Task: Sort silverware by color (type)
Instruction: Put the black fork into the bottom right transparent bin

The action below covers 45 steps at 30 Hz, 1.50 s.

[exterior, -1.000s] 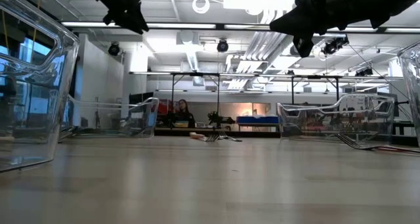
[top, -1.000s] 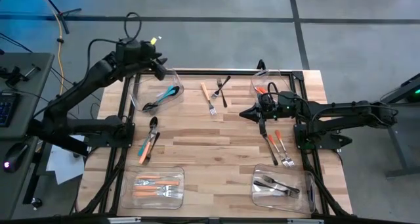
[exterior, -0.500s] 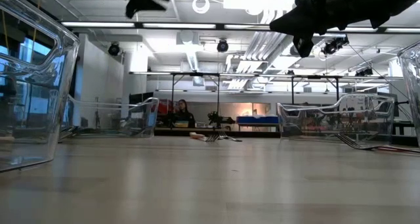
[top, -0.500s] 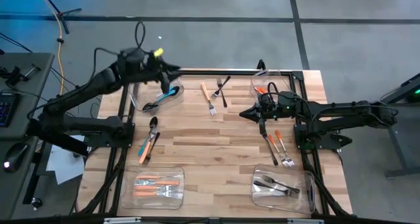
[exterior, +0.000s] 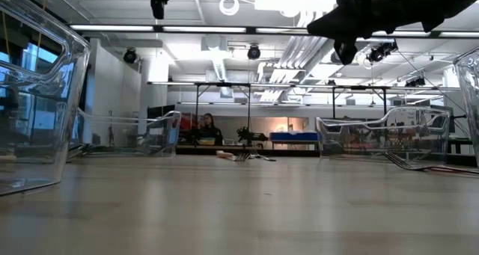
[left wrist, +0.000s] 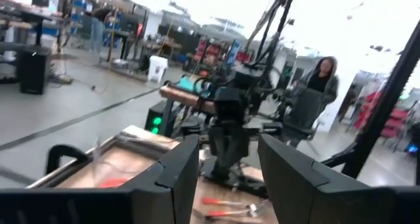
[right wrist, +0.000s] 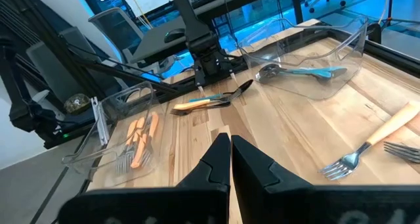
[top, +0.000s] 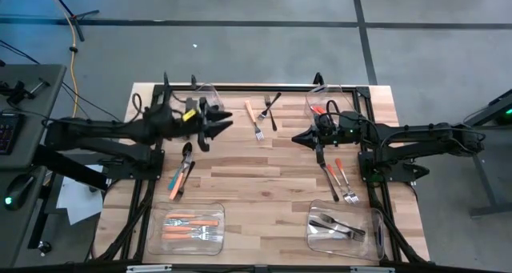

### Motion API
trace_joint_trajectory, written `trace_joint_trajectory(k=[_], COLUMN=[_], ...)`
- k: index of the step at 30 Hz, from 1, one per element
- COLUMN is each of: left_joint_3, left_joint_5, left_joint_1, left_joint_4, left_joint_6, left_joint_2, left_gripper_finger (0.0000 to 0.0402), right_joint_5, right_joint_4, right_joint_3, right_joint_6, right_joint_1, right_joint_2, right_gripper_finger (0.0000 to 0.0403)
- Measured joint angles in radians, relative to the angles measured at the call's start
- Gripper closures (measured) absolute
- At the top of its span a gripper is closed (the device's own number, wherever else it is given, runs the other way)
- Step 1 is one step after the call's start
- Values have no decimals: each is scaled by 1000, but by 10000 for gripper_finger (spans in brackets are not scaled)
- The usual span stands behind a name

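Wooden plank worktop (top: pixel 264 165) carries scattered orange, teal and black-handled silverware (top: pixel 255 118) between clear plastic bins (top: pixel 342 229). Left pincer (top: pixel 216 122) hovers open, empty; right pincer (top: pixel 302 138) hovers closed, empty.

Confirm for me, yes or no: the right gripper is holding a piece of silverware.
No. In the right wrist view the right gripper has its fingers shut together with nothing between them, above bare wood of the table.

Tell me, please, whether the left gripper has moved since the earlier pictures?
Yes. In the high view the left gripper, open and empty, has swung from above the clear plastic bin's far left corner, inward past it, toward the table's middle.
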Motion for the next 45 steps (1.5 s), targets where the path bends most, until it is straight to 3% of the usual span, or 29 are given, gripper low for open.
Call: trace_joint_trajectory(k=[7,23,27,33,45], left_joint_3=[-75,-94,-94,-94,-94], left_joint_5=[-77,-80,-78,-50,-51], left_joint_1=[-71,-76,-76,-76,-76], left_joint_4=[68,66,59,26,-9], left_joint_6=[9,19,47,79,80], left_joint_2=[-12,-13,-13,-13,-13], left_gripper_finger=[252,257,295,392,401], right_joint_5=[0,1,1,1,4], right_joint_4=[27,29,29,29,29], right_joint_3=[0,0,0,0,0], right_joint_6=[-4,-1,-1,-3,-8], right_joint_1=[0,0,0,0,0], right_joint_2=[0,0,0,0,0], right_gripper_finger=[403,403,403,403,403])
